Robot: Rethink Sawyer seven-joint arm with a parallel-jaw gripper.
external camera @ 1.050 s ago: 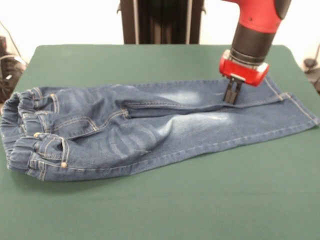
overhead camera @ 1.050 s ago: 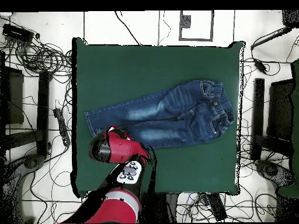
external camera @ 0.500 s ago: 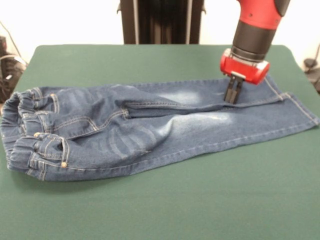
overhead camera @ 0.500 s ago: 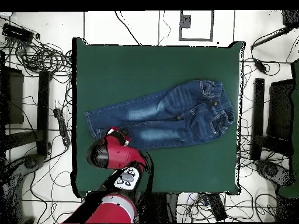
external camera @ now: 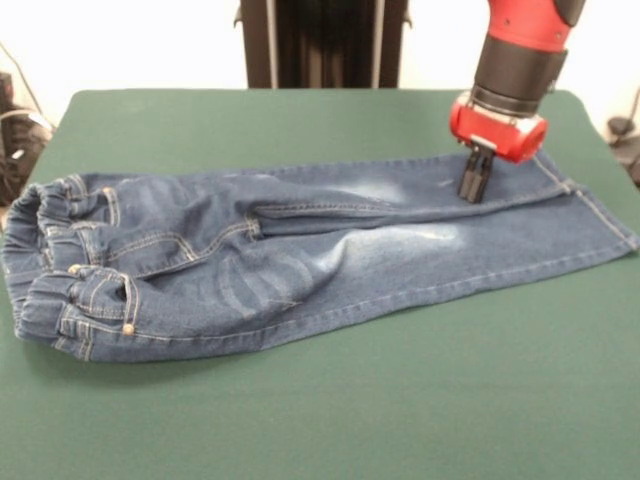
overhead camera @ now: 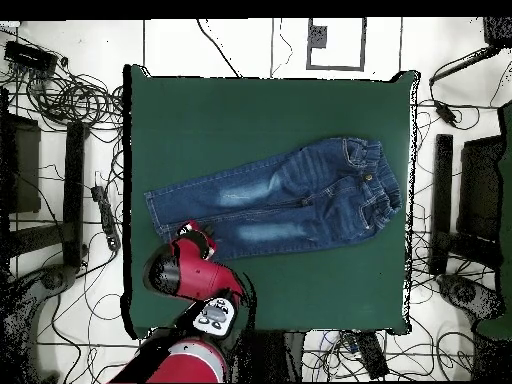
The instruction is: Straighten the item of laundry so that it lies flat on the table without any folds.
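Waistband: the item of laundry (external camera: 270,260), small blue jeans, has its gathered elastic waistband at the left end in the front view. This end stands up a little and the two layers look bunched, so it is not fully flat.
Seat and thighs: the cloth here lies mostly smooth, with pale faded patches. A ridge runs along the inner seam where the two legs meet.
Legs: both legs stretch to the right, side by side and touching. The farther leg seems to lie partly under the fold of the seam.
Gripper: the gripper (external camera: 475,188) stands upright on the farther leg, near the hem. Its two dark fingers (external camera: 470,180) are drawn close together with the tips on the denim. Whether they pinch a little cloth between them I cannot tell.
Table: the table (external camera: 300,420) is dark green and the jeans lie across its middle, with the waistband and hems close to the two side edges. In the overhead view the jeans (overhead camera: 275,200) run slantwise, with the gripper (overhead camera: 190,240) at the leg end near the robot side.
Step in hand: I judge that the farther leg is being pulled straight. It is best to draw the cloth outward along the leg, low over the table, so the seam ridge opens and no new wrinkle is pushed up.
Containers: there are none here, and nothing is held inside anything.
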